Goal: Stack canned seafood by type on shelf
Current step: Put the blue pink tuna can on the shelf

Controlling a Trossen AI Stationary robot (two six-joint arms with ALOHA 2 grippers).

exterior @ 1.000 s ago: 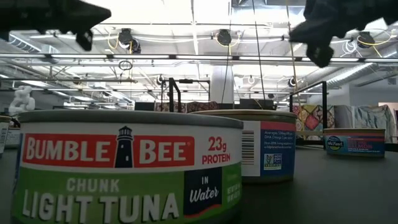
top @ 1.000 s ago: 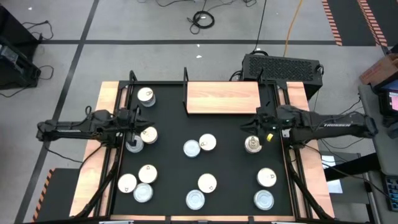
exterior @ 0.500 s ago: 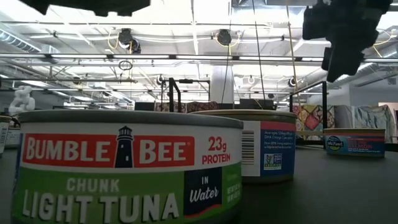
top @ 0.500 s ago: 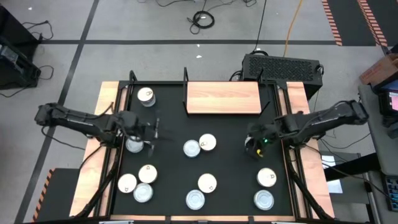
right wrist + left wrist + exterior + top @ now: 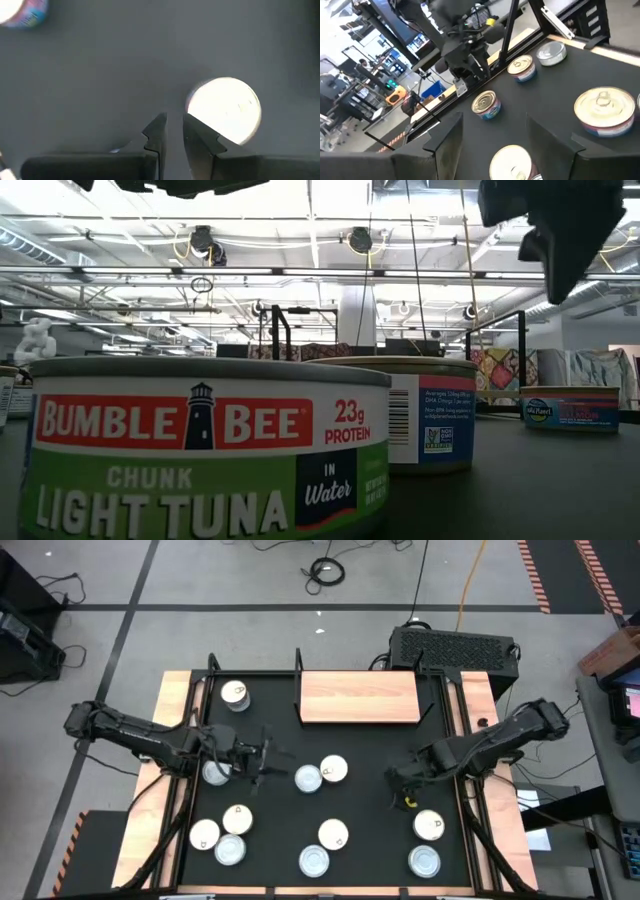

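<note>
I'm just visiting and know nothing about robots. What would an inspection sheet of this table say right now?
Surface: black mat on a wooden table.
Job's things: wooden shelf at the far edge, bare; thirteen tins scattered on the mat, none stacked.
Clutter: nothing seen.
Grippers: left gripper open, empty, near the two middle tins; right gripper nearly closed, empty, over bare mat.
Cables: coiled black cable and an orange cord on the floor behind the table.
Surroundings: black box behind the table; grey floor with dark tape lines; equipment racks on both sides.
</note>
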